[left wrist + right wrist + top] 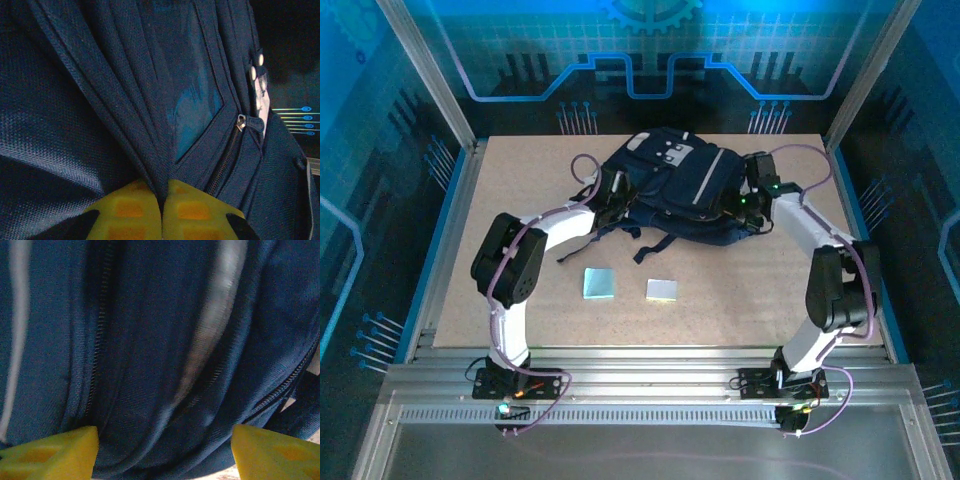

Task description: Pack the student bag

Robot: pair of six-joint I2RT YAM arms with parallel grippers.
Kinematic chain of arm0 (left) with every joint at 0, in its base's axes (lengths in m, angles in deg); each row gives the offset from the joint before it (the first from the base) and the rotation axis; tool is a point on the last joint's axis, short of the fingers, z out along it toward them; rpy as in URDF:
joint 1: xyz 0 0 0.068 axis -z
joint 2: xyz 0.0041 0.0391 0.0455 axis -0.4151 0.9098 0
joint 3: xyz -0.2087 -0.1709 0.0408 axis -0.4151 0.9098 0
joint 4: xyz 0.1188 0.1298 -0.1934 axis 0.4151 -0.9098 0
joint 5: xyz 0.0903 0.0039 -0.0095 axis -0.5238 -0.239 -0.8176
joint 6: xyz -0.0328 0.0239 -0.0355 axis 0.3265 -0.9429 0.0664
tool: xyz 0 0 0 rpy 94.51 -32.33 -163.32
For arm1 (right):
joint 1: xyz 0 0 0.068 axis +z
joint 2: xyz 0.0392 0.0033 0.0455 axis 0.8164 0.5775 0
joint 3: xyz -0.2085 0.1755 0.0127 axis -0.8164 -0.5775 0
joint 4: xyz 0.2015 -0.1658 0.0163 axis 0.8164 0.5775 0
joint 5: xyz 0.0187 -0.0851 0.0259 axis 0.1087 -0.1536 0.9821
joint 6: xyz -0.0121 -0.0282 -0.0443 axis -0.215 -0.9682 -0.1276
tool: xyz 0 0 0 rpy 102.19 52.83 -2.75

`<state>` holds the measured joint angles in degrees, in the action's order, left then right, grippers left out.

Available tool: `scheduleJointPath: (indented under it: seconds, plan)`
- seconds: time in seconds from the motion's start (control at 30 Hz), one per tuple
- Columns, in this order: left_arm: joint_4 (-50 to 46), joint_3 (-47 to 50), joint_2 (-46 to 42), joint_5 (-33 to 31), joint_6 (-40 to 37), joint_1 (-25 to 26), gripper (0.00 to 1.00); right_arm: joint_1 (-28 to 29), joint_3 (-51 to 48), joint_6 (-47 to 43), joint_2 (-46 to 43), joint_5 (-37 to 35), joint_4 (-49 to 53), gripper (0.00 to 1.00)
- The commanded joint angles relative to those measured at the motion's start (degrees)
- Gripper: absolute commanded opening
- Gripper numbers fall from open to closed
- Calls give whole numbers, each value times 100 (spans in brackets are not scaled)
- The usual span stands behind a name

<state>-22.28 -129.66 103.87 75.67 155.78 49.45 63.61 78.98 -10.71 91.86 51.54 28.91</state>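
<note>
Left gripper point(162, 202) pinched shut on a fold of the student bag point(675, 185). Right gripper point(165, 452) gapes wide, fabric between its fingers, unclamped. Bag sits at the table's point(520, 300) 12 o'clock, long axis roughly 11-to-5. Left holds its 9 o'clock side, right is at its 3.

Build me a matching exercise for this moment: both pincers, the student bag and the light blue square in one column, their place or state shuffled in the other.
Column one
1. left pincer
2. right pincer
3. student bag
4. light blue square

Column two
A. lies at the far middle of the table
B. open wide against the bag's fabric
C. shut on a fold of the bag's fabric
D. flat on the table, on the near side of the bag

Pairs: 1-C, 2-B, 3-A, 4-D
</note>
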Motion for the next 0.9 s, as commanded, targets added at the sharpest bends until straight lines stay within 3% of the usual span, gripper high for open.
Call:
scheduleJointPath:
  seconds: [0.0, 0.2, 0.3, 0.37, 0.47, 0.7, 0.87]
  plan:
    - [611, -231, -325, 645, 263, 315, 0, 459, 318, -464, -710, 207, 393, 74]
    - [946, -320, -409, 489, 503, 390, 0, 1110, 74, -459, -1288, 306, 360, 69]
    - [1080, -273, -498, 491, 641, 429, 0, 1429, -147, -251, -1182, 563, -265, 58]
    - [1152, -201, -620, 460, 645, 446, 0, 1620, -200, -172, -973, 322, -512, 47]
    - [1119, -101, -842, 347, 552, 450, 0, 1711, -260, -42, -638, 43, -750, 43]
    - [1090, 75, -1142, 260, 469, 453, 0, 1883, -276, 238, 107, -288, -1160, 45]
    - [1190, 215, -1243, 390, 554, 476, 0, 1880, 48, 236, 521, -1274, -1135, 55]
